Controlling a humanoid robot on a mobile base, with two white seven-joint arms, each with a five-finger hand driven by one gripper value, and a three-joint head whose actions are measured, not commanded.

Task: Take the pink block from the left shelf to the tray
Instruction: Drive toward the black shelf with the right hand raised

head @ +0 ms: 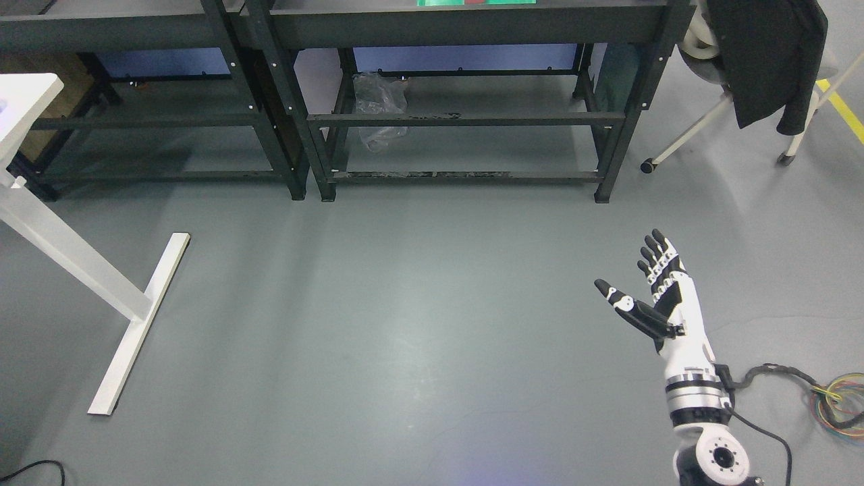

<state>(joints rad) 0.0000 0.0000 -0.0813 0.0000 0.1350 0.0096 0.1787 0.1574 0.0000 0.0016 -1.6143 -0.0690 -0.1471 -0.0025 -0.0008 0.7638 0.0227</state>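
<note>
My right hand is raised over the grey floor at the lower right, fingers straight and thumb spread, holding nothing. Two dark metal shelf units stand along the back: the left shelf and the right shelf. No pink block is visible on either shelf. A green tray edge with a small red patch shows at the very top on the right unit. My left arm is out of view.
A white table with a long foot stands at the left. A clear plastic bag lies on the right shelf's lower level. A chair with a black jacket is at the upper right. Coloured cables lie at the right edge.
</note>
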